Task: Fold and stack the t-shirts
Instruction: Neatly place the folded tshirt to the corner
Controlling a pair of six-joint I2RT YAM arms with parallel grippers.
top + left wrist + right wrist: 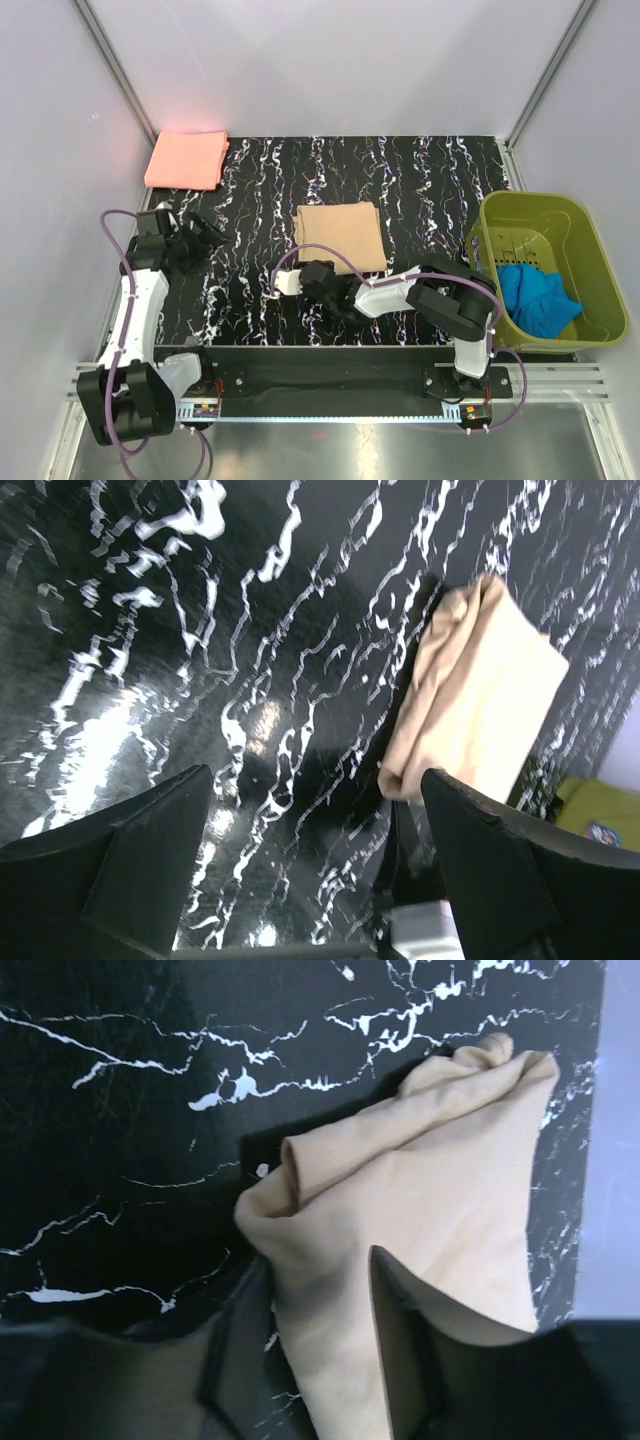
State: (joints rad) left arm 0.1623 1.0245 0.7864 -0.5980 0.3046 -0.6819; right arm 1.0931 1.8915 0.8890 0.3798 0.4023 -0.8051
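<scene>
Nearest, the right pincer (pixel 318 1290) is straddling the near edge of the folded tan t-shirt (pixel 342 236), which is lying mid-way across the table (pixel 440 180). It is not gripping yet. The left pincer (pixel 208 236) is hanging released, empty. Farthest, the folded salmon t-shirt (pixel 187 158) is lying in the far-left corner. Folding looks done; stacking is remaining.

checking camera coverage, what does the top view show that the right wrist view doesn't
Only the top view: the folded pink shirt at the far left corner, the green basket holding blue cloth, and the left claw. Only the right wrist: the right claw up close, cloth between its fingers. Both: the tan shirt on the marbled table.
</scene>
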